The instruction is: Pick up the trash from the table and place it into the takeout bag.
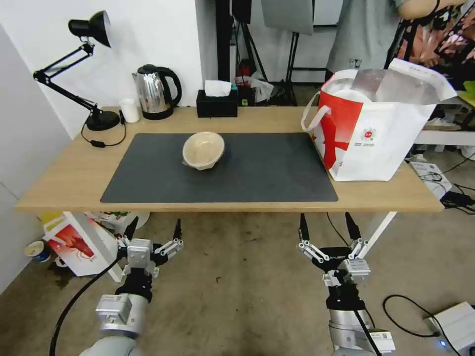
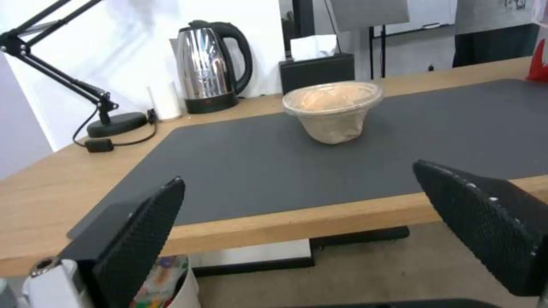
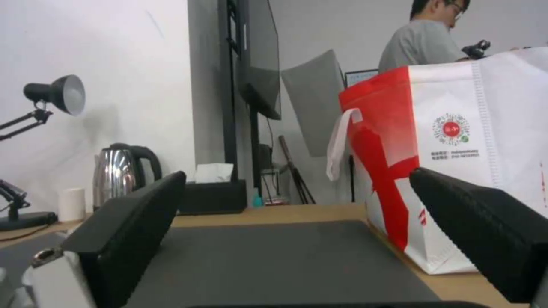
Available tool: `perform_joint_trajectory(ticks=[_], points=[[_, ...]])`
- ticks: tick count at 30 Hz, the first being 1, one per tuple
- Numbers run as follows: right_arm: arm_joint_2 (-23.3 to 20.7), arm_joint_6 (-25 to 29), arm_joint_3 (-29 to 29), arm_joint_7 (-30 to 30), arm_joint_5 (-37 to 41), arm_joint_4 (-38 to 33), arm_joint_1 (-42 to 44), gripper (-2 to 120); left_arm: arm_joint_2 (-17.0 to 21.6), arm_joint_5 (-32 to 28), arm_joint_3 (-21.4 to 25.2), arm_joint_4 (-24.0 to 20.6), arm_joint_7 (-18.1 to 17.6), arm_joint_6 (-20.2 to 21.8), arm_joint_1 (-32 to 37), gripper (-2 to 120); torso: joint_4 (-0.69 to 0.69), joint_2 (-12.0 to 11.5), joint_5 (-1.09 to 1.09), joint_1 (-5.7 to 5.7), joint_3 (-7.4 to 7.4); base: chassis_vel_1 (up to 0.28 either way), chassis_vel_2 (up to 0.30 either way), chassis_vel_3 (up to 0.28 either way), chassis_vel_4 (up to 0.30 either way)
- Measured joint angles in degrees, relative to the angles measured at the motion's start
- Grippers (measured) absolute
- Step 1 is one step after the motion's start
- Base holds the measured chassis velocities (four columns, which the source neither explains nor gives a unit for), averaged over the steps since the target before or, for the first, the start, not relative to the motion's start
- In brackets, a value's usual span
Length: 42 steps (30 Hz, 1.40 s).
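A beige paper bowl point(image 1: 203, 150) with a clear lid lies slightly tilted on the dark grey mat point(image 1: 267, 173), left of the middle of the table point(image 1: 69, 173). The takeout bag point(image 1: 368, 128) stands open at the table's right end, with something white and round inside. Both arms hang low in front of the table's near edge. My left gripper point(image 1: 154, 230) is open and empty, and in its wrist view the bowl point(image 2: 334, 109) sits beyond the fingers point(image 2: 143, 239). My right gripper point(image 1: 326, 227) is open and empty too, facing the bag point(image 3: 457, 171).
Along the back edge stand a black desk lamp point(image 1: 94, 118), a steel kettle point(image 1: 156, 94), a small white cup point(image 1: 130, 110) and a black tissue box point(image 1: 216, 103). A white box with red lobster print point(image 1: 74, 244) sits under the table's left end. Cables and a white device point(image 1: 452, 324) lie on the floor at right.
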<state>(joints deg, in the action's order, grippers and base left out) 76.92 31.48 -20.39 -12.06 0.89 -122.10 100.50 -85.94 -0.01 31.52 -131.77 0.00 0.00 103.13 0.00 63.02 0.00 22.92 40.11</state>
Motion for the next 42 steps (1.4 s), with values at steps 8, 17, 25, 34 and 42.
perform_joint_trajectory(ticks=[8, 17, 25, 34, 42], points=[[0.05, -0.28, 0.00, 0.01, -0.45, -0.12, 0.07, 100, 0.00, 0.00, 0.00, 0.00, 0.00, 0.00, 0.00, 100, 0.00, 0.00, 0.00, 0.00, 0.00, 0.000, 0.000, 0.000, 0.000], [0.05, -0.33, -0.04, -0.02, -0.46, -0.15, 0.08, 100, 0.00, 0.00, 0.00, 0.00, 0.00, 0.00, 0.00, 100, 0.00, 0.00, 0.00, 0.00, 0.00, 0.000, 0.000, 0.000, 0.000], [0.05, -0.34, -0.04, -0.04, -0.46, -0.18, 0.08, 100, 0.00, 0.00, 0.00, 0.00, 0.00, 0.00, 0.00, 100, 0.00, 0.00, 0.00, 0.00, 0.00, 0.000, 0.000, 0.000, 0.000], [0.05, -0.34, -0.04, -0.07, -0.46, -0.20, 0.08, 100, 0.00, 0.00, 0.00, 0.00, 0.00, 0.00, 0.00, 100, 0.00, 0.00, 0.00, 0.00, 0.00, 0.000, 0.000, 0.000, 0.000], [0.05, -0.34, -0.04, -0.09, -0.45, -0.20, 0.08, 100, 0.00, 0.00, 0.00, 0.00, 0.00, 0.00, 0.00, 100, 0.00, 0.00, 0.00, 0.00, 0.00, 0.000, 0.000, 0.000, 0.000]])
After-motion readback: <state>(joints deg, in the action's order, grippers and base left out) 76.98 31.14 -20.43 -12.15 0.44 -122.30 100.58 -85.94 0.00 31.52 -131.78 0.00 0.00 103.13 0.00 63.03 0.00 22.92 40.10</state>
